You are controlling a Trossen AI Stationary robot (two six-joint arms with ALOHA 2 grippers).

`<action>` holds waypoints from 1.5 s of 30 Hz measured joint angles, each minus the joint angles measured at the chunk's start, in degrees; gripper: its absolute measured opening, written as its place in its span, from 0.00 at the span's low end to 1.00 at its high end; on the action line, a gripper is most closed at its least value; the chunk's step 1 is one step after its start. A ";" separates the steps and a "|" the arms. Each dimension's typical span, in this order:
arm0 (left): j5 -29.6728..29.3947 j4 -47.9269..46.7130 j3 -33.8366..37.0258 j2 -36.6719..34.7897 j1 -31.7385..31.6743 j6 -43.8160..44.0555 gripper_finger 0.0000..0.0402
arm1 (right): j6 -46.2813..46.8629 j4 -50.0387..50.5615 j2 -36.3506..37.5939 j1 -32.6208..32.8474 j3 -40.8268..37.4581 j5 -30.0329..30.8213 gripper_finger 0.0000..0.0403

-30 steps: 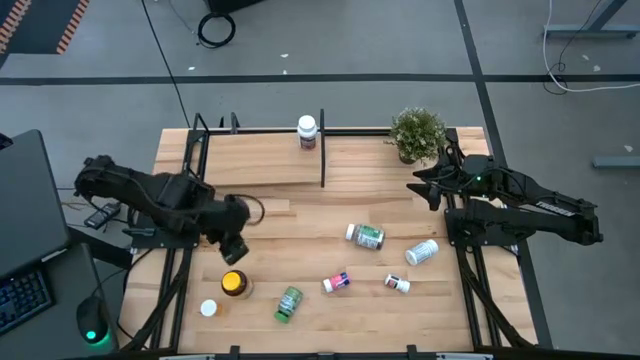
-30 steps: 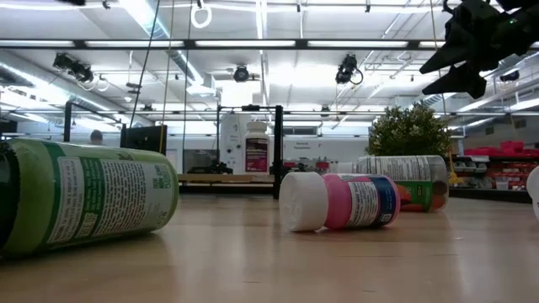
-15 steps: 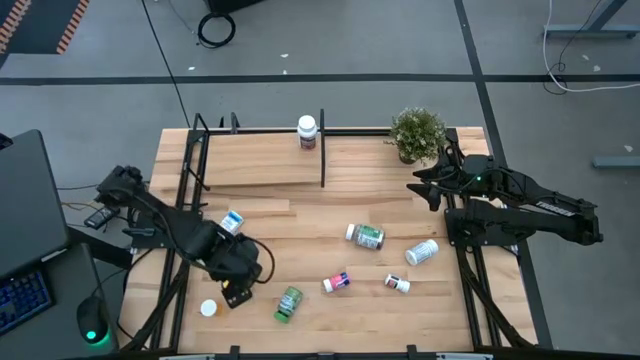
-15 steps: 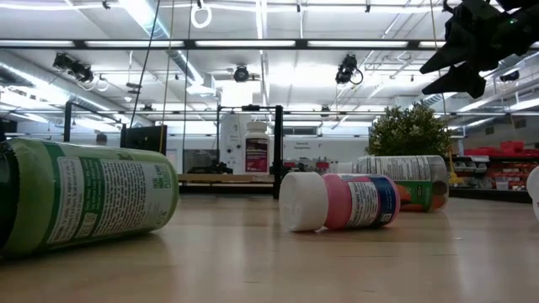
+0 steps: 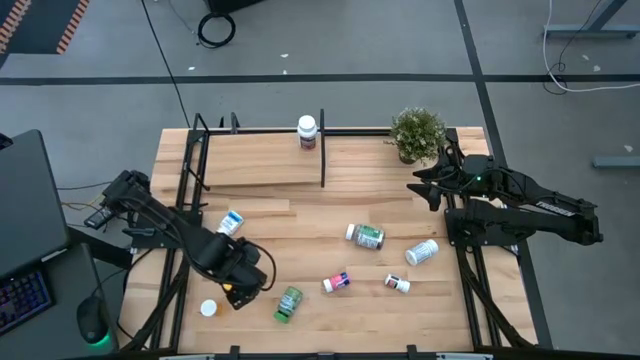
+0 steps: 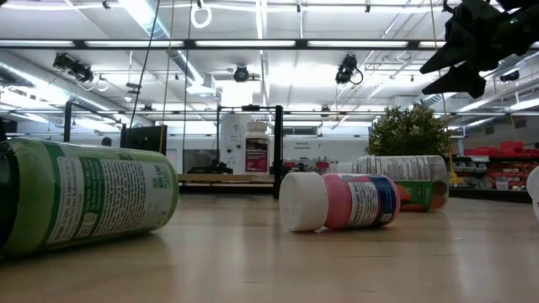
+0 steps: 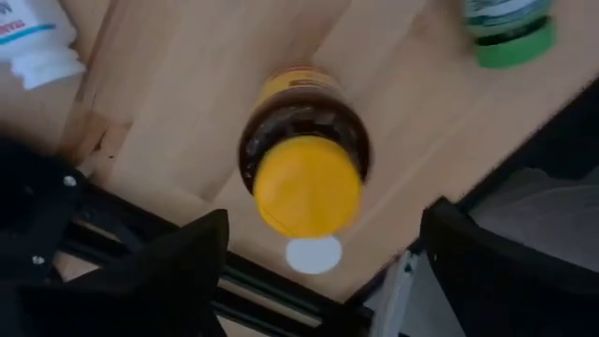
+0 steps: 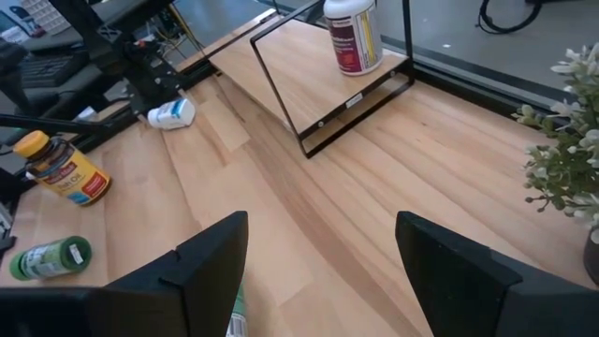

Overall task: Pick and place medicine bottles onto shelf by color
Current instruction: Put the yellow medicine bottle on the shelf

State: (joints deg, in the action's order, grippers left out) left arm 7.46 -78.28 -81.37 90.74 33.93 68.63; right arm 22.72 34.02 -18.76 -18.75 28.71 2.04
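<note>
Our left gripper (image 7: 318, 271) has just dropped over the amber bottle (image 7: 304, 159) beside the green bottle (image 5: 289, 303), fingers spread wider, nothing pinched; right gripper (image 5: 428, 187) waits open.

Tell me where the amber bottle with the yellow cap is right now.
The amber bottle stands upright near the table's front-left corner, directly below the open left claw, with a white bottle and the green bottle nearest.
</note>
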 joint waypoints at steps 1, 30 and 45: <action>0.05 0.87 1.00 -0.12 0.00 0.13 0.87 | 0.00 -0.02 0.02 -0.02 0.00 -0.10 0.69; 3.35 9.06 9.71 -0.46 -0.48 -2.27 0.54 | 1.62 -0.08 0.01 0.00 0.00 -1.45 0.68; -0.95 -1.80 8.51 -12.56 -23.63 -18.54 0.54 | 4.56 -0.97 0.02 0.00 0.00 -1.68 0.68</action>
State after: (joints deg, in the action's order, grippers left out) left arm 6.51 -80.08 -72.86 78.18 10.30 50.09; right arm 27.28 33.05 -18.74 -18.74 28.71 0.36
